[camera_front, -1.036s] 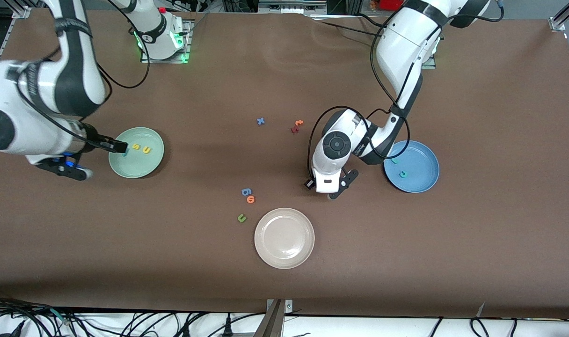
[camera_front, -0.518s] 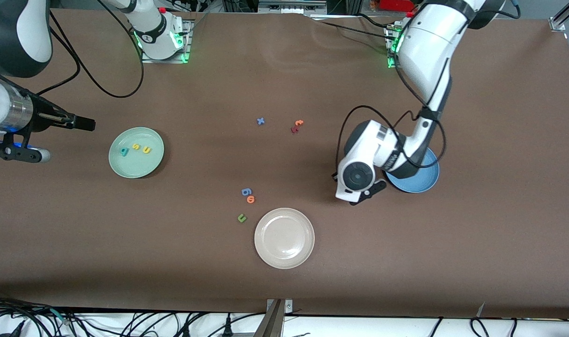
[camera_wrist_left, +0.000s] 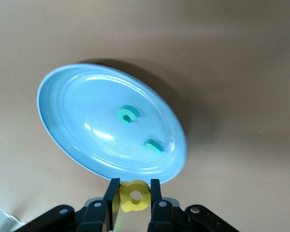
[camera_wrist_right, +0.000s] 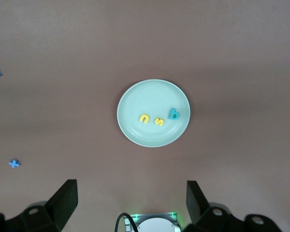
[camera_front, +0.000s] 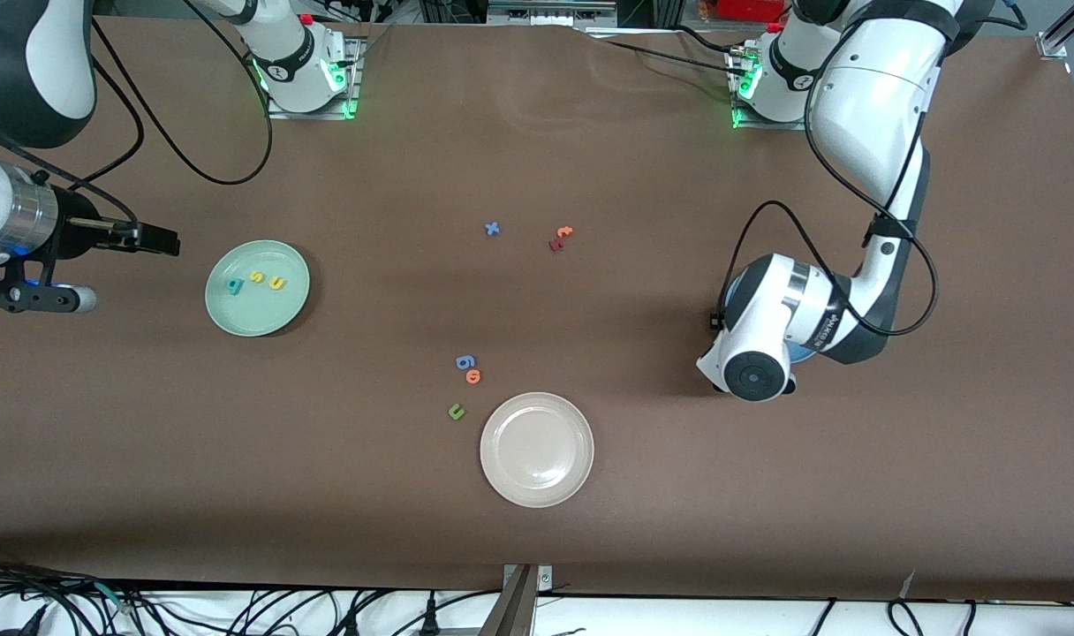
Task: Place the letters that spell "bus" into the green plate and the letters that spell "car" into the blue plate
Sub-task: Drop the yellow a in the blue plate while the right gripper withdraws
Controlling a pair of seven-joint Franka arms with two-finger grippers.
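My left gripper (camera_wrist_left: 133, 186) is shut on the yellow a (camera_wrist_left: 135, 197), just off the rim of the blue plate (camera_wrist_left: 77, 106). A teal c (camera_wrist_left: 128, 114) and a thin teal r (camera_wrist_left: 153, 145) lie in that plate. In the front view the left arm's wrist (camera_front: 758, 340) covers nearly all of it. The green plate (camera_front: 254, 320) holds the teal b (camera_front: 233, 284), yellow s (camera_front: 256, 276) and yellow u (camera_front: 277, 283). My right gripper (camera_front: 162, 240) stands open and empty in the air, beside the green plate (camera_wrist_right: 135, 99) toward the right arm's end of the table.
A beige-white plate (camera_front: 537, 477) sits near the front camera. Beside it lie a green u (camera_front: 456, 411), an orange letter (camera_front: 473, 376) and a blue 6-like piece (camera_front: 465, 362). Farther off lie a blue x (camera_front: 493, 229) and red and orange letters (camera_front: 561, 238).
The left arm has swung from mid-table to the blue plate with the yellow a. The right gripper left the teal b in the green plate, rose and drew back toward its end.
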